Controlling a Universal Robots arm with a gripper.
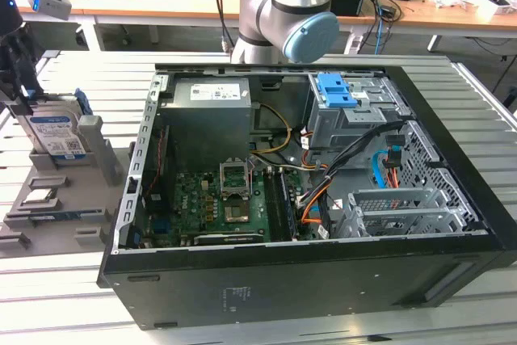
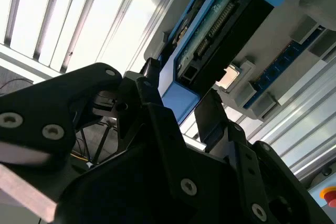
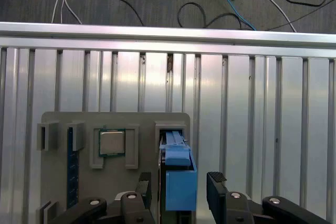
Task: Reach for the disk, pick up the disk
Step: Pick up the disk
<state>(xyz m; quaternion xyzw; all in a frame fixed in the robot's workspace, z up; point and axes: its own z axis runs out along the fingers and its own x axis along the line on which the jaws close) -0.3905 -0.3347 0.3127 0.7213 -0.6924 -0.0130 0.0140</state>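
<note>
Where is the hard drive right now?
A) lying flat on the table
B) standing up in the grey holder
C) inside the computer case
B: the hard drive stands on edge in the grey holder beside the computer case, with the open end effector straddling it.

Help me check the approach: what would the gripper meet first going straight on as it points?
Probably the disk: in the first wrist view its blue end stands right between the open fingers of the gripper, dead ahead. Depth is unclear.
</note>
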